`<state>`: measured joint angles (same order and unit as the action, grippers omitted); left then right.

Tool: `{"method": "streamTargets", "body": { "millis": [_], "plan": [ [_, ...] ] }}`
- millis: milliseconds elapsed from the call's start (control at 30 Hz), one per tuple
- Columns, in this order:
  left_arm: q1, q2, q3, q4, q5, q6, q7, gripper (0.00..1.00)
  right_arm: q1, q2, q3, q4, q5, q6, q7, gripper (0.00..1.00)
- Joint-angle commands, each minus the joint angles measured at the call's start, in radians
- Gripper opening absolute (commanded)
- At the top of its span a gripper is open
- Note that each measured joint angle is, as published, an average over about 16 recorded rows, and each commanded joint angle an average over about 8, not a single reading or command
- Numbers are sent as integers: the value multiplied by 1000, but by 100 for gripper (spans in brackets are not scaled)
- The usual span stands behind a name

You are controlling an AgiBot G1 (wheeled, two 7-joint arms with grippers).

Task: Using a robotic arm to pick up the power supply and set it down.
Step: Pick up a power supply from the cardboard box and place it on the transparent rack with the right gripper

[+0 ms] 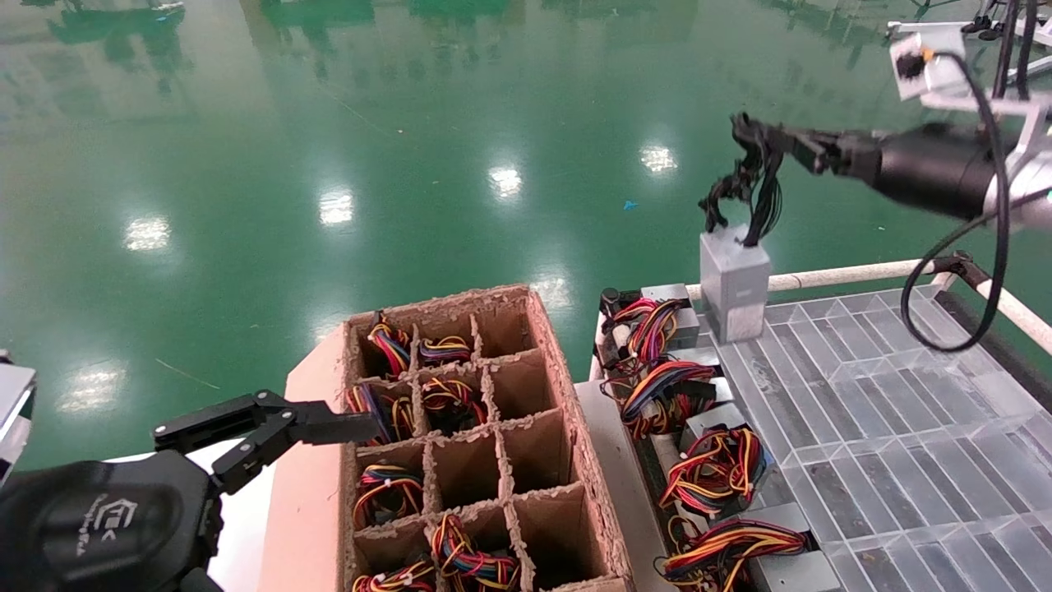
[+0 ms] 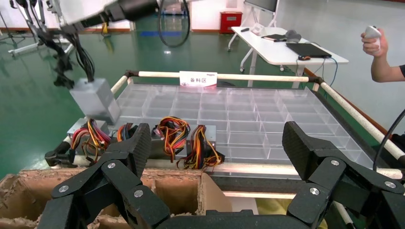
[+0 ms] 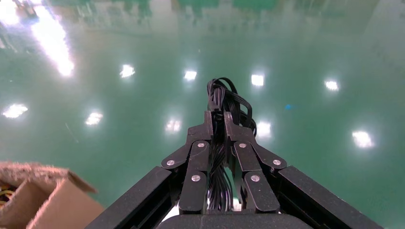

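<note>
On your left, the left gripper (image 1: pixel 329 427) sits parked low beside the cardboard box (image 1: pixel 460 444), its fingers spread wide and holding nothing; the box is rough brown card with divider cells, several stuffed with coloured wire bundles (image 1: pixel 394 345). Moving right, a row of grey units with red, yellow and orange wires (image 1: pixel 707 469) lines the left edge of the clear plastic grid tray (image 1: pixel 888 411), which is glossy and ribbed. Above the tray's far left corner hangs the power supply (image 1: pixel 734 284), a plain matt grey metal box, long axis upright, dangling straight below the fingers by its black wires (image 1: pixel 760 197). The right gripper (image 1: pixel 744 131) of the robotic arm (image 1: pixel 929 168) is pinched tight on that bundle, so it is the nearer one; I judge the set-down turns on lowering straight down
</note>
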<state>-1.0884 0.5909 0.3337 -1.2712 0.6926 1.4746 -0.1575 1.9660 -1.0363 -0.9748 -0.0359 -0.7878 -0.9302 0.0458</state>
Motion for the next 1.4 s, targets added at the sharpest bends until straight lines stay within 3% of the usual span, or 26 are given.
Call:
{"method": "streamTargets", "body": {
  "millis": [33,467,867,1400],
  "plan": [
    [0,0,0,0,0,0,0,100,-16,2,1,-1,1,3,7,0],
    [0,0,0,0,0,0,0,100,-61,-8,13,13,17,35,43,0],
    [0,0,1,0,0,0,0,100,-139,-44,38,5,52,116,80,0],
    [0,0,1,0,-1,0,0,100,-178,-49,82,33,116,161,79,0]
  ]
}}
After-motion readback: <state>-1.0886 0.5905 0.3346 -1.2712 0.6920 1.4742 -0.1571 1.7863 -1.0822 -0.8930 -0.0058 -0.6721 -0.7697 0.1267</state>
